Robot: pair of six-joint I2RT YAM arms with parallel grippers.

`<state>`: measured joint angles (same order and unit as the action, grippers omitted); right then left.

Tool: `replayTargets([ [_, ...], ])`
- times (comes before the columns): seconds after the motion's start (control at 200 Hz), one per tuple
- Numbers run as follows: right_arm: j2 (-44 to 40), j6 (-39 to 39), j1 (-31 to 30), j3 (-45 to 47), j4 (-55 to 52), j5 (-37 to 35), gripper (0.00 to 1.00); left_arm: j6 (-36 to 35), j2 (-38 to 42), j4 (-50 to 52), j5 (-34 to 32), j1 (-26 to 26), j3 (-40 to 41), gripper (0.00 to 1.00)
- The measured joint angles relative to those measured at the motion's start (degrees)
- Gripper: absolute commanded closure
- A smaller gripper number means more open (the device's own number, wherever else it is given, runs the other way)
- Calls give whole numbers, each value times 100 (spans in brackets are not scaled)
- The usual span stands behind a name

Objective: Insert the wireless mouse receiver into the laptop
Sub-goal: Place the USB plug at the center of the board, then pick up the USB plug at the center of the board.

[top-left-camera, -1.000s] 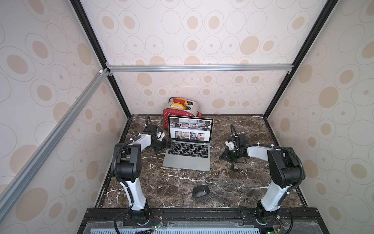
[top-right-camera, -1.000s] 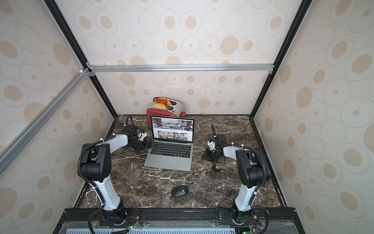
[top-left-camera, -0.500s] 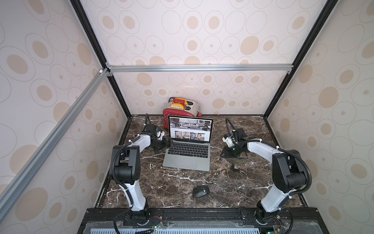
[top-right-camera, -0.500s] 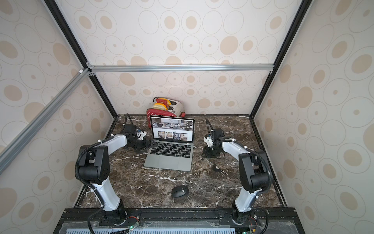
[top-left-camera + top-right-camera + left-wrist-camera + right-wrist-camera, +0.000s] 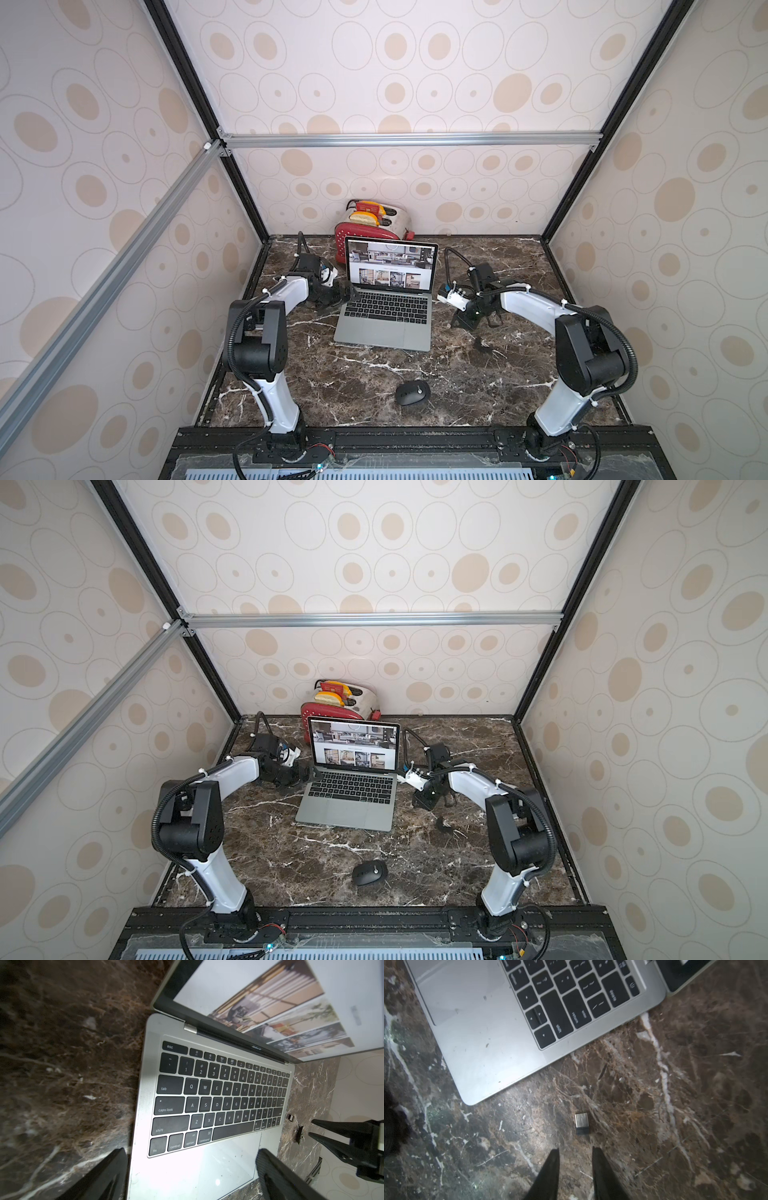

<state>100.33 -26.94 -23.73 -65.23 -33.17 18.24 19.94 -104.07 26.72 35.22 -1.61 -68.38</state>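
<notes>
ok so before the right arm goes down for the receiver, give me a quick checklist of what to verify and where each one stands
1. receiver lying free on the table, apart from the laptop: ok
2. right gripper parted with nothing between the jaws: ok
3. receiver roughly centred ahead of that gripper: ok
4. black cap nearest the gripper, metal plug end facing away: ok
5. left gripper wide open at the laptop's left side, actually steadying it: cannot tell
6. fitting port on the laptop's right edge: cannot tell, the edge face is not visible
</notes>
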Motion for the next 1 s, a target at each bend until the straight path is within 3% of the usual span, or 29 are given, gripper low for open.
replayTargets([
  [0.391,160,-208,-225,-42,-146,-501,58,2,26,-11,28,0,22,1],
  [1.001,686,-199,-391,-323,-94,-778,69,0,26,-9,35,0,35,1],
])
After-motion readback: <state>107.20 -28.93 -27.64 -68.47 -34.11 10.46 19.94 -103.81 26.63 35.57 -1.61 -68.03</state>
